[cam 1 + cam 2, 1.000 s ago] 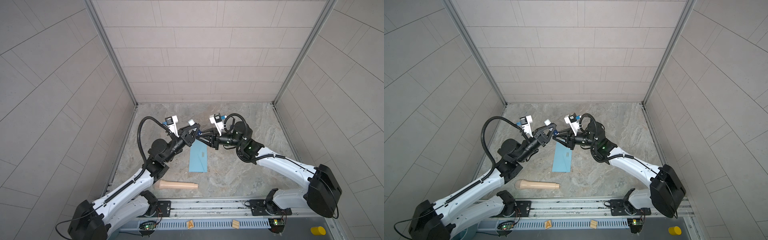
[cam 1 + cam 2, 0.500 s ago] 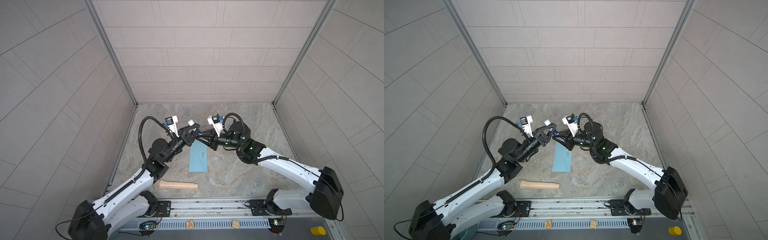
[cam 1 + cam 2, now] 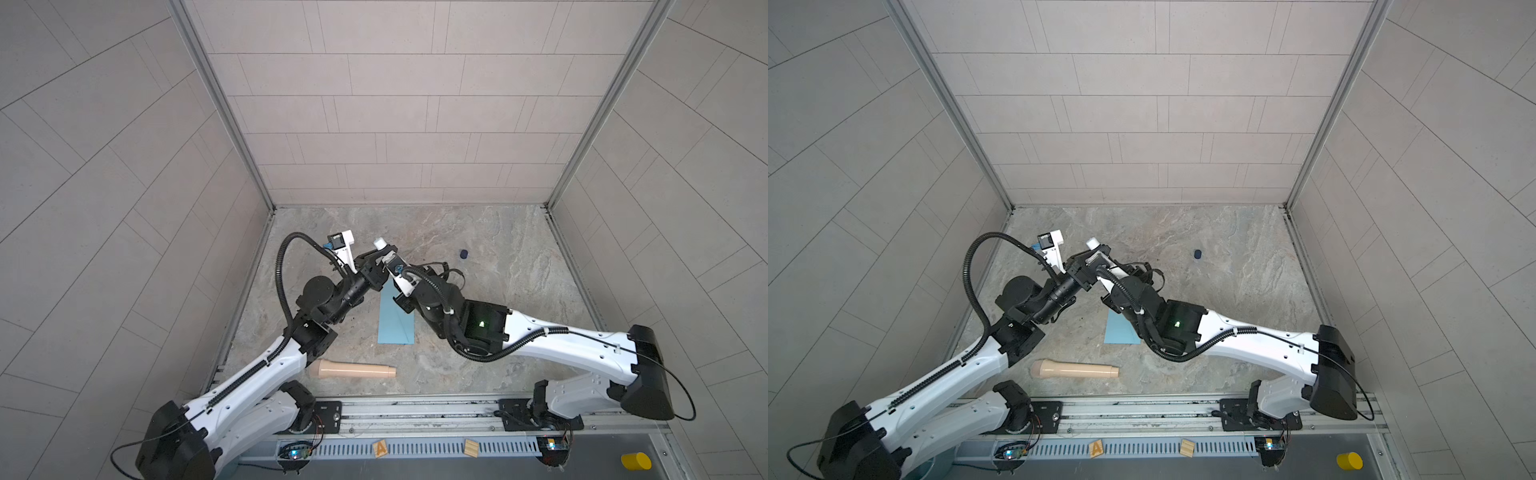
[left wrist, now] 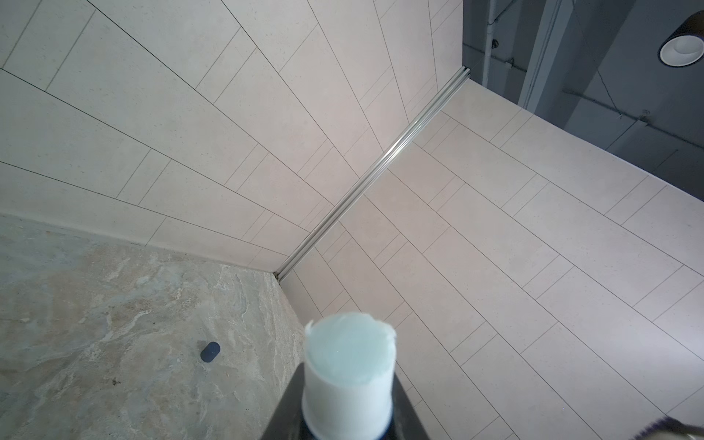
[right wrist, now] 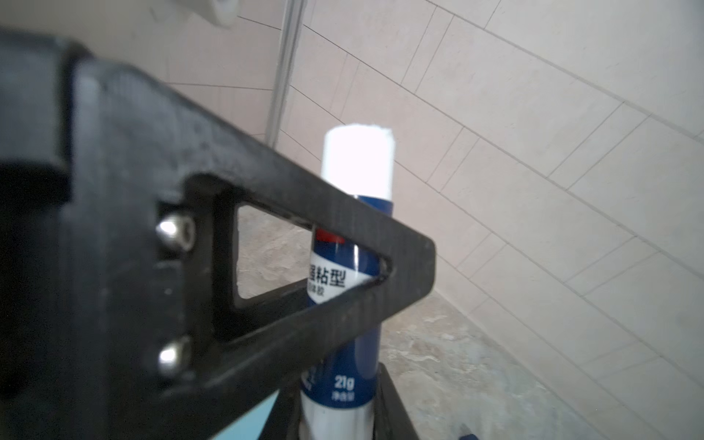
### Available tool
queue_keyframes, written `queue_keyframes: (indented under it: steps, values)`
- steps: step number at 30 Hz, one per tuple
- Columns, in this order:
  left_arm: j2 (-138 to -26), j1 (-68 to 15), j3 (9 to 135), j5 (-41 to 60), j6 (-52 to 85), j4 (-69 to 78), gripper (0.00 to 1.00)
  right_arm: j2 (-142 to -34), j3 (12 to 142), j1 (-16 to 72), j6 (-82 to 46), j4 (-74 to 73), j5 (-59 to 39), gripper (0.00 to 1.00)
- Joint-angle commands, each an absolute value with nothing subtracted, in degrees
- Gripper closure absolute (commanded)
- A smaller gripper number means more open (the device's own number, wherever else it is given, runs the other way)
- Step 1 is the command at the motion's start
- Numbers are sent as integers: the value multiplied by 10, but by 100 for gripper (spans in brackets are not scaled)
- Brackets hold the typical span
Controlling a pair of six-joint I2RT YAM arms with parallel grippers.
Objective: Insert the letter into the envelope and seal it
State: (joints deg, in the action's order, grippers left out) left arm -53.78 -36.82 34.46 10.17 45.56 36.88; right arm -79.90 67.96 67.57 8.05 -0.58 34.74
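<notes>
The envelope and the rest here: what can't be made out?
- Letter: in no view; maybe inside the envelope, cannot tell.
- Envelope's far end: both top views, covered by the right arm.
- Small dark thing, top views: too small to name.
- Glue stick base: left wrist view, cut off by the picture's edge.

A marbled grey stone tabletop (image 3: 498,299) bears a light blue paper envelope (image 3: 395,328), a beige cylindrical rod (image 3: 353,370) and a small dark blue cap (image 3: 463,254).
</notes>
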Motion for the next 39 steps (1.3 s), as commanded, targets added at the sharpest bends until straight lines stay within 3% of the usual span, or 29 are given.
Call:
queue_keyframes:
  steps: [1,11,14,20,24,30,39]
  values:
    - [-547,-368,350,97,444,348,100,-815,696,713,193,-53,455,100]
    - [-544,-369,351,98,444,350,100,-796,683,705,142,-38,387,99]
    - [-541,-369,351,102,440,351,100,-770,672,679,95,-16,311,85]
    - [-528,-368,348,112,418,350,100,-693,609,574,-9,-29,44,38]
    - [-521,-367,349,126,395,357,100,-660,558,482,-96,-83,-151,26]
    - [-524,-367,345,150,395,392,100,-652,517,410,-183,-164,-330,24]
    - [-534,-367,344,167,411,425,100,-698,505,381,-292,-288,-431,27]
